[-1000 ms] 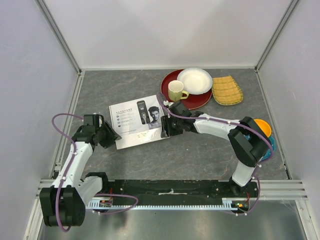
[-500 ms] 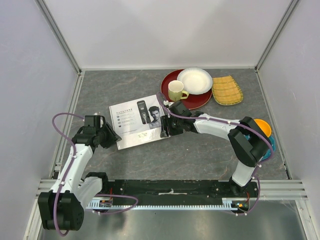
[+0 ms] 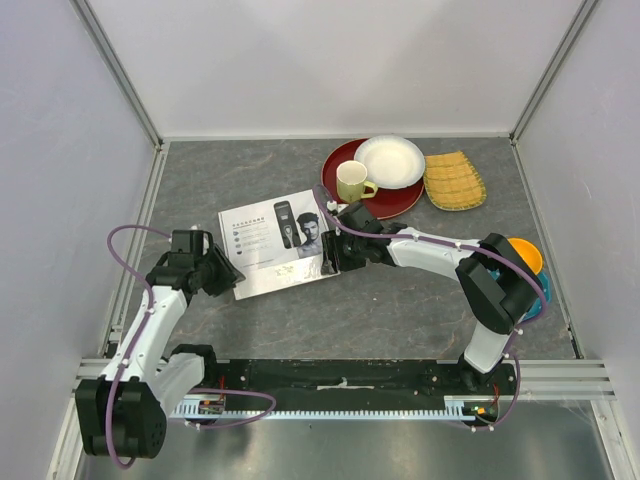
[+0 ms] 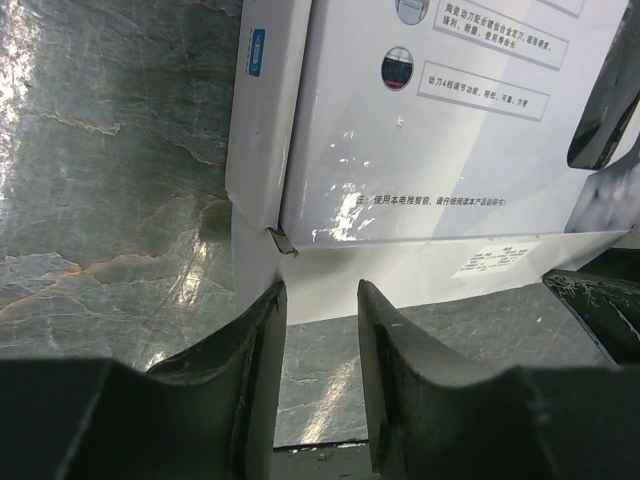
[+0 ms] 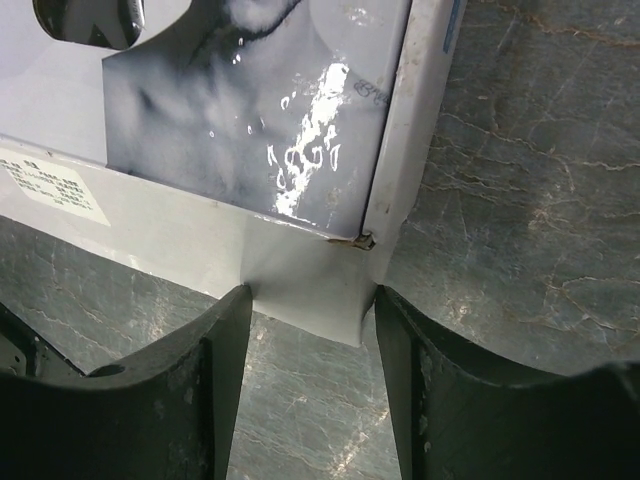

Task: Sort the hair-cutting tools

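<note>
Lying flat and slightly askew on the grey marble-patterned table (image 3: 400, 310), a white rectangular cardboard box (image 3: 275, 240) faces up with its printed lid, which shows a black clipper and a man's face. That print is the only sign of the hair-cutting tools; where the tools themselves lie cannot be told from these views. The left gripper (image 4: 322, 305) sits low at the box's near left corner, its two dark fingers (image 4: 250, 370) standing apart with the white edge of the box reaching into the gap between them. Whether they press on that edge or merely straddle it cannot be told. The right gripper (image 5: 313, 300) meets the box at its near right corner, where a scuffed white corner piece fills the space between the parted fingers (image 5: 200, 380). Here too it cannot be told whether the cardboard is clamped or simply sits between them. Just beyond the box's far right corner, a pale yellow ceramic mug (image 3: 351, 181) stands on a dark red round plate (image 3: 395, 203), beside a white shallow dish (image 3: 390, 160) that rests on the same plate. A yellow woven bamboo tray (image 3: 454, 180) lies just to the right of the plate. An orange bowl (image 3: 527, 255) shows behind the right arm's elbow at the table's right edge.
</note>
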`<action>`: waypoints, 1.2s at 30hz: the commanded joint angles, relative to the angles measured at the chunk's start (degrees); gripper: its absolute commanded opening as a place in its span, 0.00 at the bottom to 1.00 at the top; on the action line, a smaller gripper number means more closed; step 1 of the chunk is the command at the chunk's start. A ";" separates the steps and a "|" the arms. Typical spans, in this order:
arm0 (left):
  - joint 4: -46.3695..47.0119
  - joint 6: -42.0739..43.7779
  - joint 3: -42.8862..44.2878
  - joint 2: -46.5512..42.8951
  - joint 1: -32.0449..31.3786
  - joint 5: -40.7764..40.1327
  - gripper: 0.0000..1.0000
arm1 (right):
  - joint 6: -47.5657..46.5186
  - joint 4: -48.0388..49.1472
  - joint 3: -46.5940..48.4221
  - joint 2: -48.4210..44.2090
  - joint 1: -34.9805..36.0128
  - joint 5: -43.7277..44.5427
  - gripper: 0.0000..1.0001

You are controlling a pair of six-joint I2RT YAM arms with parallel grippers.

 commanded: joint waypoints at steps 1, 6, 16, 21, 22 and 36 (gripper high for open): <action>3.70 -2.19 -1.80 1.13 -0.33 0.08 0.41 | 0.03 3.43 0.05 0.39 0.41 0.11 0.59; 5.54 -2.89 -2.94 1.92 -0.68 -2.20 0.39 | 0.11 4.57 -0.91 1.44 0.41 1.86 0.58; 5.20 -2.10 -0.24 1.49 -0.77 -2.12 0.37 | 1.16 5.90 -1.44 -3.20 0.59 5.46 0.60; 5.11 -1.22 6.80 -0.45 -0.77 -2.90 0.38 | 0.90 3.87 -1.44 -12.08 3.30 13.63 0.65; 6.50 -1.14 8.99 -0.02 -0.77 -3.08 0.39 | 1.51 3.96 -1.53 -12.87 4.10 16.08 0.65; 28.72 1.41 25.53 28.97 -0.68 -3.25 0.40 | 8.10 18.80 -7.41 -5.42 13.68 14.61 0.44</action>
